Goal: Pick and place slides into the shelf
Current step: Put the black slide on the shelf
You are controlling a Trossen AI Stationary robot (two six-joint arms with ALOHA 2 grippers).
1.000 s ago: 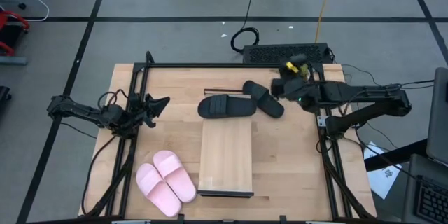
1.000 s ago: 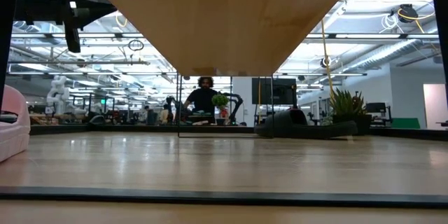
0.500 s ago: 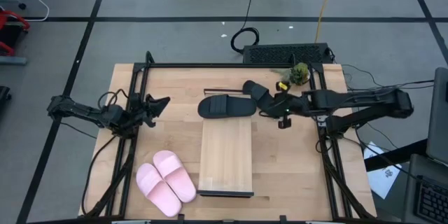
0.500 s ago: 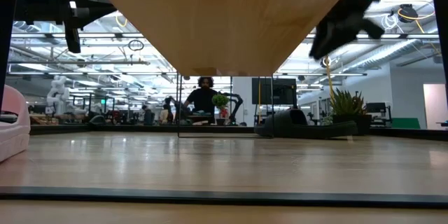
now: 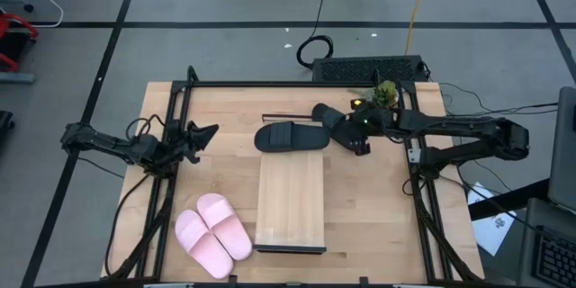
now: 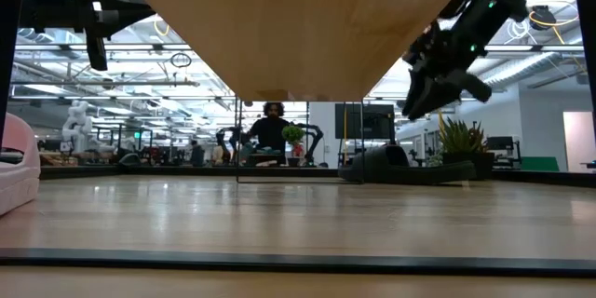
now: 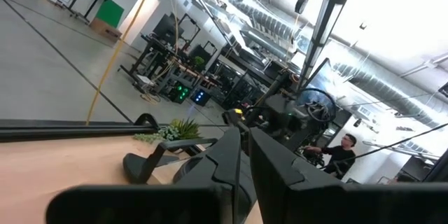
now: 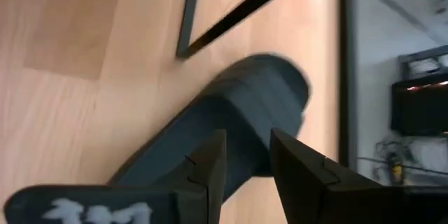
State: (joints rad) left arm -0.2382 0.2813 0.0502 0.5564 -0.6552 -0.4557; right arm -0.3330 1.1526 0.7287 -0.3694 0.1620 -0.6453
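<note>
High view: the right hand [image 5: 357,129] hangs over the matte black slide sandal [image 5: 335,126] lying angled at the far right of the wooden counter [image 5: 369,198], its fingers parted a little and, in the right wrist view, straddling the slide's wide strap [image 8: 245,105] with nothing yet pinched. A second matte black slide [image 5: 290,136] lies just left of it, on top of the far end of the long pale-wood shelf board [image 5: 290,200], which carries no other footwear. The pale pink pair of slides [image 5: 212,233] sits side by side at the near left, well apart from the action. The left hand [image 5: 200,135] waits at the left edge of the counter, fingers pressed together and holding nothing.

The risks, judged from here: the gap between the fingers looks narrow against the broad strap, so a descent slightly off line could press a fingertip onto the strap and shove the slide. The two black slides lie close, so a skidding slide may knock its partner. A shallow pinch on the soft strap could let the slide swing or drop short of the shelf.
</note>
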